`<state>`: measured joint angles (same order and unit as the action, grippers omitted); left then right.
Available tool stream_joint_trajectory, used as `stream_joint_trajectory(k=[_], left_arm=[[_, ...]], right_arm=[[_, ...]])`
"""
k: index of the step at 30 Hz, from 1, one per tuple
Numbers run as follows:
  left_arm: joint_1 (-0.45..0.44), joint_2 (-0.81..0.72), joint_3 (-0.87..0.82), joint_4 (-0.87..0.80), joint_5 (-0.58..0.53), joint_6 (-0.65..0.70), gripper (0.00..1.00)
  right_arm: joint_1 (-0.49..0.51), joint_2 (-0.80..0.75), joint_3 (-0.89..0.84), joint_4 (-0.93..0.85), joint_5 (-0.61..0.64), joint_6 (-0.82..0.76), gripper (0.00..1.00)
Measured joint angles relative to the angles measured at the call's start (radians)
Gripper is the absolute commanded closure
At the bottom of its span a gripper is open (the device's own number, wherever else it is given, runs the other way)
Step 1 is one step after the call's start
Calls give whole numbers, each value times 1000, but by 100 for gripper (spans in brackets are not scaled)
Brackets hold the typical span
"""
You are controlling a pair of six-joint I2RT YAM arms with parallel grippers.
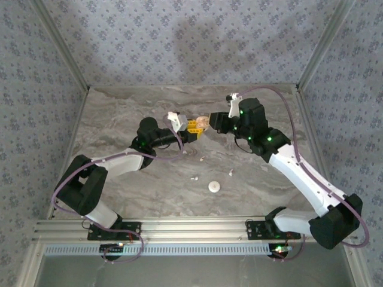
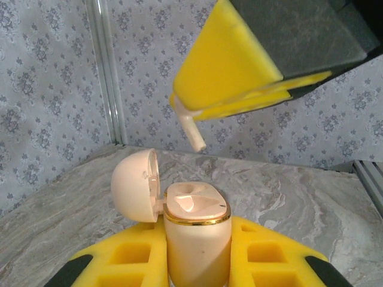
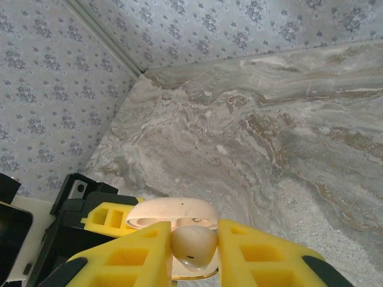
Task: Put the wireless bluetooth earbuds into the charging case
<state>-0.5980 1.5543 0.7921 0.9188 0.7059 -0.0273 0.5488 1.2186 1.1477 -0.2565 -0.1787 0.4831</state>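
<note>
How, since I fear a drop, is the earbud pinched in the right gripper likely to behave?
Probably slippery: the earbud looks glossy and rounded in the right gripper. Likely light, being tiny. Its stem hangs free, so it may pivot.

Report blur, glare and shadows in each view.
Top external: even light, soft shadows on the back wall. Left wrist: charging case crisp, a small glint in its open top. Right wrist: marble table sharp, near yellow fingers slightly soft.

Cream gold-rimmed case [image 2: 197, 245], yellow fingers [image 2: 133, 262], white earbud [image 2: 192, 133], grey marbled table [image 2: 293, 191]
</note>
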Motion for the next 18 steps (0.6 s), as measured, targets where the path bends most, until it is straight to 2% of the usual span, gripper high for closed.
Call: stream_joint_trajectory(k=[18], left_arm=[[0, 0, 0, 13, -1, -19, 86]], right_arm=[[0, 20, -18, 21, -38, 0, 74]])
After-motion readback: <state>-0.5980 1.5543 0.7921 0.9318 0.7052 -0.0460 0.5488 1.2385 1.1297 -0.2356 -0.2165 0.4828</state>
